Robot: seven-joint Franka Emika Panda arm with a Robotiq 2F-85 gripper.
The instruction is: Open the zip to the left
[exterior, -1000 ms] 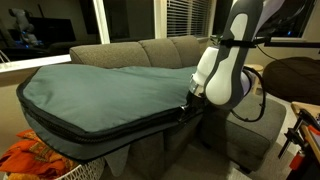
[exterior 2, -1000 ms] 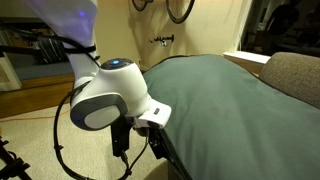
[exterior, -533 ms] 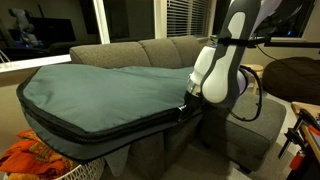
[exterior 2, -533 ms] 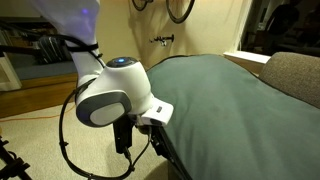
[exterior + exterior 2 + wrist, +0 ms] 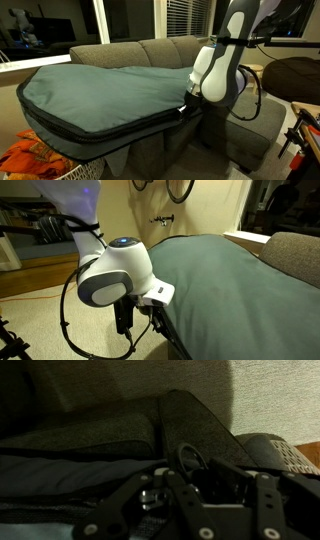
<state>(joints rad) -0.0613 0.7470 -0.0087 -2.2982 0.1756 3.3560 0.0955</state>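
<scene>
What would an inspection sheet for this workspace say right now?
Surface: grey fabric sofa, carrying the bag.
Job's things: huge teal-grey padded bag; dark zip line along its rim, pull not discernible.
Clutter: orange crumpled fabric below the bag's end.
Gripper: Robotiq gripper at the bag's rim corner; jaws unclear in the dark wrist view.
Cables: black cable loop hanging off the white arm.
Surroundings: window blinds; dim room.

Arm [image 5: 222, 72] low, jaws downward, grip unclear.

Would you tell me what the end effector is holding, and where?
Cannot tell: the end effector sits at the zip, but the wrist view is too dark to show a hold.
</scene>
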